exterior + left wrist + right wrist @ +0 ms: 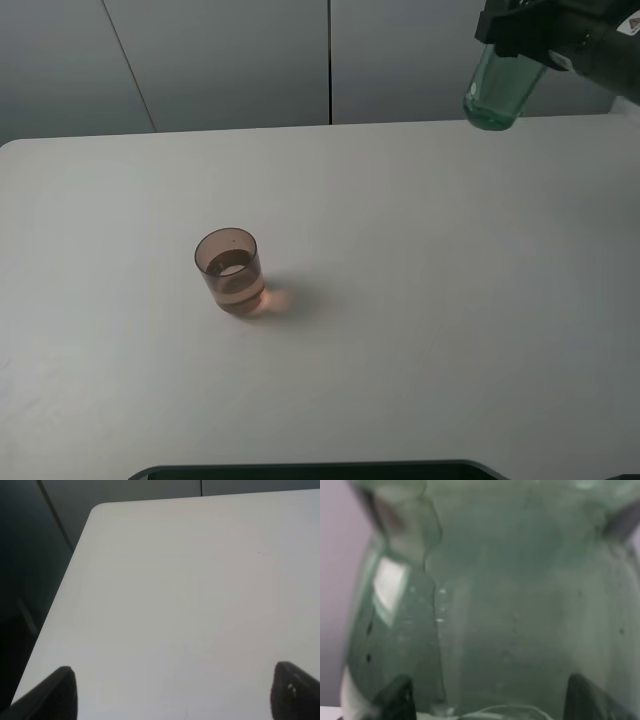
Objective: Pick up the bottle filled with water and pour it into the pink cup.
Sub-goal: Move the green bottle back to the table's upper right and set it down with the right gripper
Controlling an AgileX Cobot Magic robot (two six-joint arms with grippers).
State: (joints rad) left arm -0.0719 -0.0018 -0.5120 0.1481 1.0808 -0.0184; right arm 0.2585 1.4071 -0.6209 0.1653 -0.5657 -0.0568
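Far right, up off the surface (420, 330): right gripper (522, 38) clamped tight on bottle (497, 92), base tilted downward. The cup (230, 272) stands upright left of centre, liquid inside, well apart from bottle. The left gripper (172, 695) has jaws spread wide, holding nothing, over a surface corner

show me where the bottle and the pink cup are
the bottle (497, 92), exterior high view, on its green lower body
the pink cup (232, 275), exterior high view, on its side wall
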